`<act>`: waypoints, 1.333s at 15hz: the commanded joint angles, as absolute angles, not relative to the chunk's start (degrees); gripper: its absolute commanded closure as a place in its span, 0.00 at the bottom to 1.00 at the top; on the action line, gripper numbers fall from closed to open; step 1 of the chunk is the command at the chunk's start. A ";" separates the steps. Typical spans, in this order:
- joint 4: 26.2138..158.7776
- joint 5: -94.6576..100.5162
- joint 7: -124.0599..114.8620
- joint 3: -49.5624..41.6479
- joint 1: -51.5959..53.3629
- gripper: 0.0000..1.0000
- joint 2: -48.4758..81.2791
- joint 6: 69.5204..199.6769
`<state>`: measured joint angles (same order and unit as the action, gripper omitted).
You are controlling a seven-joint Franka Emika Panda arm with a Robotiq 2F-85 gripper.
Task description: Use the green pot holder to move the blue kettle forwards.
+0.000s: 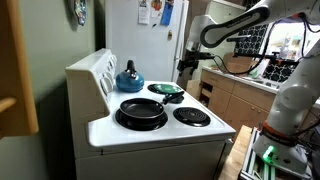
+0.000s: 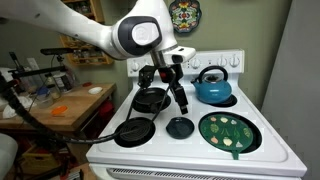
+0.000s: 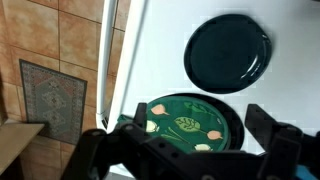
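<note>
A white refrigerator (image 1: 140, 30) stands behind a white stove (image 1: 160, 135), whose control panel rises along its back edge. In an exterior view a wooden desk (image 2: 70, 100) runs beside the stove, with small items on it too blurred to name. The white robot arm (image 2: 100, 35) reaches in above the cooktop.

A black frying pan (image 1: 142, 112) sits on the burner near the control panel. A bare black burner (image 1: 191, 116) lies next to it, toward the stove's front edge.

The green pot holder (image 2: 229, 132) lies flat on the front burner, on the same side of the stove as the kettle. It is round and dark green with pale leaf-like marks. In the wrist view it (image 3: 190, 120) shows low in the picture, between the two fingers, with a small dark dish (image 3: 228, 52) beyond it and a patterned rug (image 3: 52, 95) on the tiled floor off the stove's front.

The blue kettle (image 2: 213, 88) stands upright on the back burner, just in front of the control panel and right behind the pot holder. Its dark handle arches over the top.

The hand (image 2: 181, 104) hangs over the middle of the cooktop, apart from both kettle and pot holder. Its fingers (image 3: 100, 150) are spread wide and hold nothing.
</note>
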<state>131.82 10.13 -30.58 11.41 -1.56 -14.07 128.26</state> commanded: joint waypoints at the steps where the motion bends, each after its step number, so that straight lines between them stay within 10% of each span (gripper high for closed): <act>1: 129.63 17.57 -33.18 9.87 -3.79 0.00 -9.59 130.69; 20: 109.29 12.55 -21.44 0.52 2.35 0.00 19.65 140.82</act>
